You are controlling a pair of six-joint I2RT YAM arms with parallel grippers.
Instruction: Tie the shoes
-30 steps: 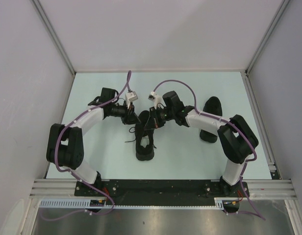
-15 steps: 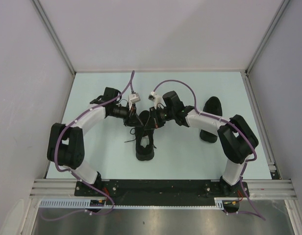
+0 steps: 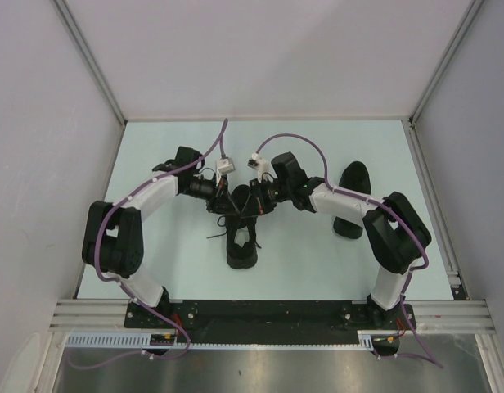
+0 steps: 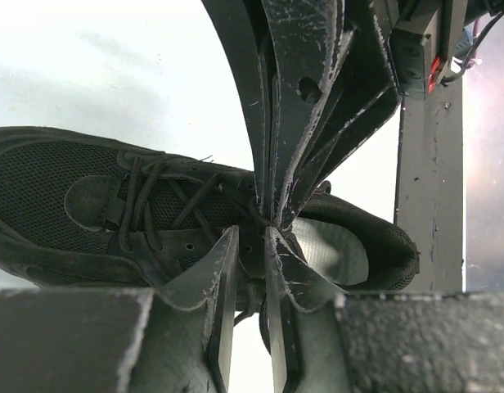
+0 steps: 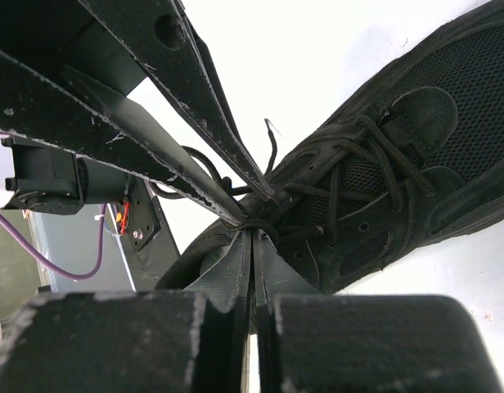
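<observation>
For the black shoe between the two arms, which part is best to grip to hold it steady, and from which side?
Probably the heel collar of the shoe, taken from above: its opening faces up and the rim is thin. The left gripper and right gripper already crowd the laces.

— Any text, label, brand or number readable anywhere?
— None. Nothing legible in any of the three views.
</observation>
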